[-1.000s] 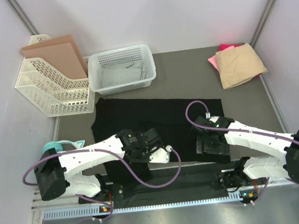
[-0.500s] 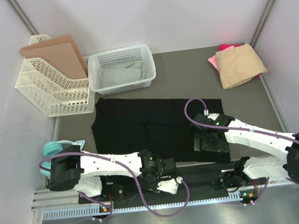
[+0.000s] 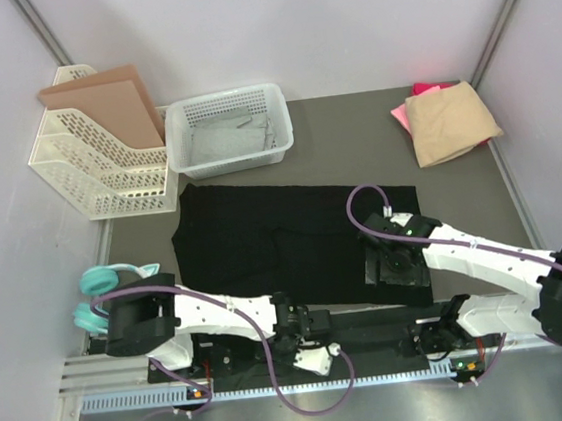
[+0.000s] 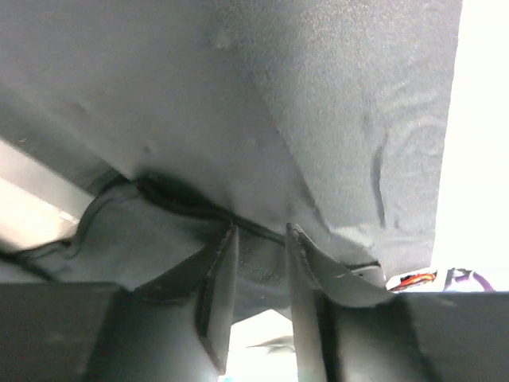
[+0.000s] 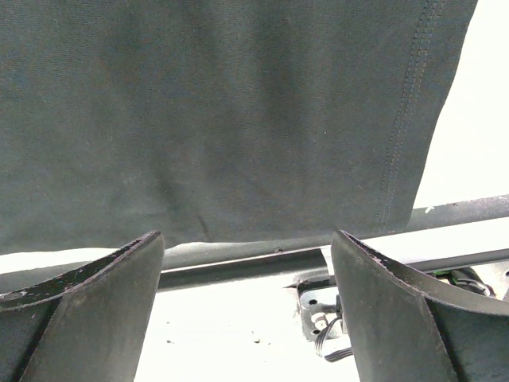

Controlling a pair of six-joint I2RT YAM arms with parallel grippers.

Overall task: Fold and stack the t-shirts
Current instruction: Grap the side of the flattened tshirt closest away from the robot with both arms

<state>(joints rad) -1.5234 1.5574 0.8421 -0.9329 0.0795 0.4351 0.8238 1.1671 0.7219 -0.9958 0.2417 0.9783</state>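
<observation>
The large black t-shirt (image 3: 284,235) lies spread flat across the middle of the mat. My left gripper (image 3: 311,334) is low at the near edge of the table. In the left wrist view its fingers (image 4: 225,274) stand close together, with a fold of the shirt's dark hem (image 4: 262,259) at the tips, not yet pinched. My right gripper (image 3: 393,265) hovers over the shirt's near right corner, jaws wide open and empty, and the stitched hem (image 5: 406,119) shows ahead of it. The folded tan t-shirt (image 3: 451,122) lies on the pink one (image 3: 429,88) at the back right.
A white mesh basket (image 3: 229,129) stands at the back centre. A white file rack (image 3: 106,169) holding brown cardboard sheets (image 3: 109,103) stands at the back left. Teal headphones (image 3: 96,282) lie by the left arm's base. A metal rail (image 3: 309,380) runs along the near edge.
My left arm has drawn back from the middle of the black shirt to its near edge and dropped low. My right gripper has barely moved.
</observation>
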